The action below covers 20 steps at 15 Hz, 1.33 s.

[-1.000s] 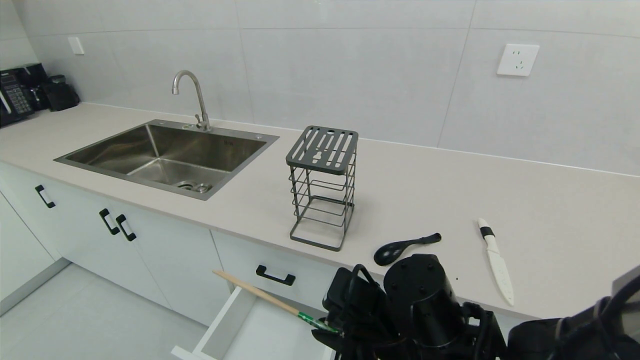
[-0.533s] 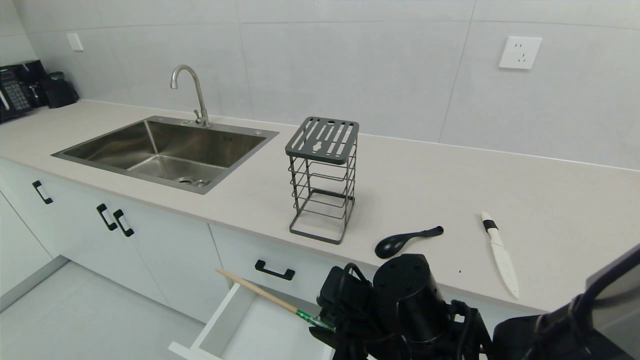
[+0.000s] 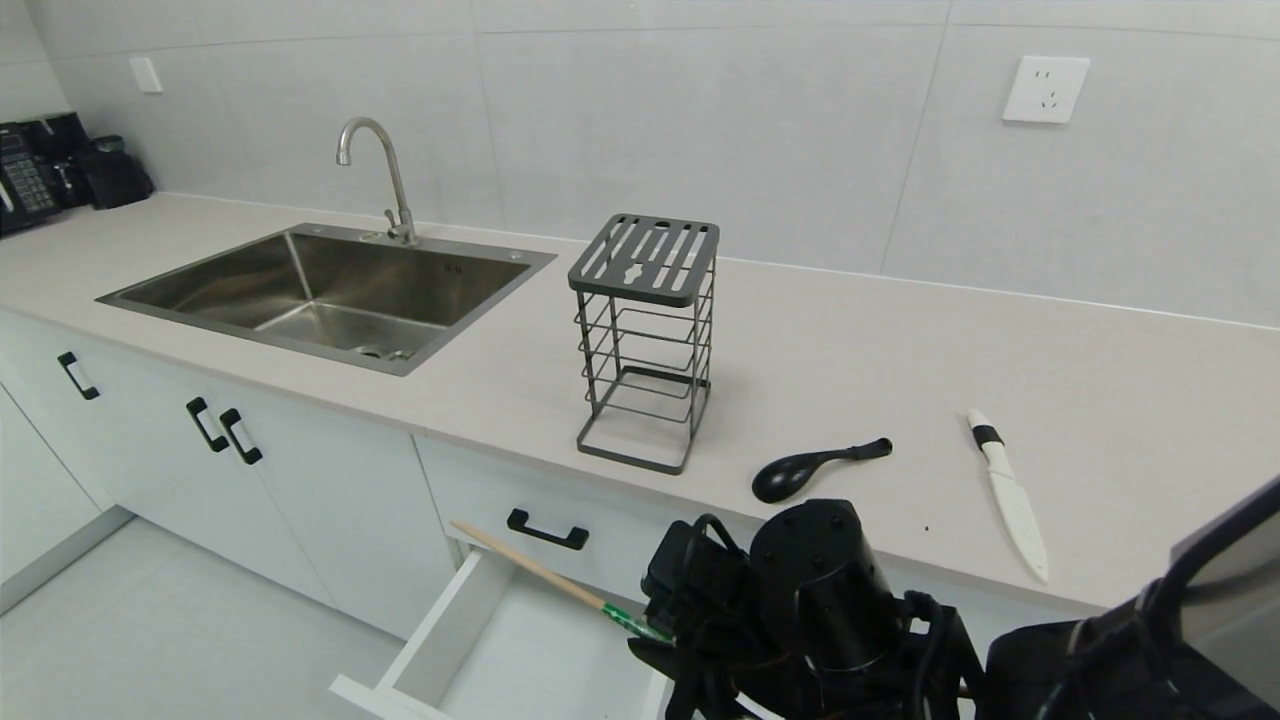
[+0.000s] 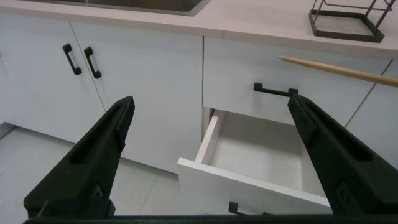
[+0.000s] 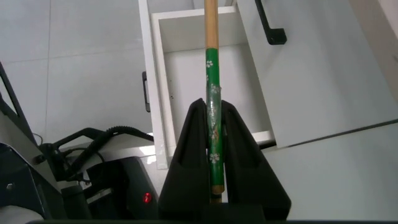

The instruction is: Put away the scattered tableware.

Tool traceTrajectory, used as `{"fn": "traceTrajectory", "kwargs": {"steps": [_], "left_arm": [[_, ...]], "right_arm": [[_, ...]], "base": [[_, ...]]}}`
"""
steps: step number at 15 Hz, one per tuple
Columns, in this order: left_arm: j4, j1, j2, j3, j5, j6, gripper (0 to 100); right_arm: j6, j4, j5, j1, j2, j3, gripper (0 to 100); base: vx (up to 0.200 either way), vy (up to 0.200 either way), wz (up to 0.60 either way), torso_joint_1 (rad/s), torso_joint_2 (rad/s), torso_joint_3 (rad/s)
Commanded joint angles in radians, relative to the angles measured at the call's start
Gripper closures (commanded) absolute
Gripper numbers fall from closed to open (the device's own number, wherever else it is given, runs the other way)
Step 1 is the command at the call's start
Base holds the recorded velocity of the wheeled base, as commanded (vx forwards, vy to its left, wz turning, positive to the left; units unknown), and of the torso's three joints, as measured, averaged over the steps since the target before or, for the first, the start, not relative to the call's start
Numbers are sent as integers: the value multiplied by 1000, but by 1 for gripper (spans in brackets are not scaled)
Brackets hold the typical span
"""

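A pair of wooden chopsticks (image 3: 540,580) with a green patterned end is held level above the open white drawer (image 3: 440,640). My right gripper (image 5: 210,134) is shut on the green end of the chopsticks (image 5: 210,74), over the drawer (image 5: 163,93). My left gripper (image 4: 210,106) stands open with nothing between its fingers, in front of the drawer (image 4: 205,149) and the cabinet fronts. On the counter lie a black spoon (image 3: 815,468) and a white knife (image 3: 1010,495) with a black band, right of a dark wire rack (image 3: 645,340).
A steel sink (image 3: 200,300) with a curved tap (image 3: 375,165) is set into the counter at the left. Black handles (image 3: 545,530) mark the cabinet doors and drawers below. A wall socket (image 3: 1045,88) sits at the back right. Dark appliances (image 3: 60,165) stand far left.
The head camera has shifted, so the counter sits a little higher in the picture. The chopsticks stay in my right gripper above the drawer, their free tip slightly farther right.
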State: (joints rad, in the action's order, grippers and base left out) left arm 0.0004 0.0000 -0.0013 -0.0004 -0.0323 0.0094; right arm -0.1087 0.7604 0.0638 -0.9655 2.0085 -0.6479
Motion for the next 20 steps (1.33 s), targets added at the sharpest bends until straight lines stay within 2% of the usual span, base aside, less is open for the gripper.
{"fn": "traceTrajectory", "kwargs": {"steps": [1,6,13,14,16,18,20], "left_arm": [[1,0,1,0,0,0,0],[1,0,1,0,0,0,0],[1,0,1,0,0,0,0],[1,0,1,0,0,0,0],[1,0,1,0,0,0,0],[1,0,1,0,0,0,0],[1,0,1,0,0,0,0]], "right_arm": [[0,0,1,-1,4,-6,100],[-2,-3,1,-27,75,-81,100],[-12,-58,1,-16,193,-161,100],[-19,-87,1,-15,197,-190,100],[-34,-170,-6,-22,251,-332,100],[-52,-259,-68,-38,332,-481,100],[-57,-306,-75,-47,363,-542,100]], "base": [[0,0,0,-80,198,110],[0,0,0,-151,380,221],[0,0,0,-14,34,20],[0,0,0,0,0,0],[0,0,0,-100,281,185],[0,0,0,-146,425,281],[0,0,0,-149,432,283]]}}
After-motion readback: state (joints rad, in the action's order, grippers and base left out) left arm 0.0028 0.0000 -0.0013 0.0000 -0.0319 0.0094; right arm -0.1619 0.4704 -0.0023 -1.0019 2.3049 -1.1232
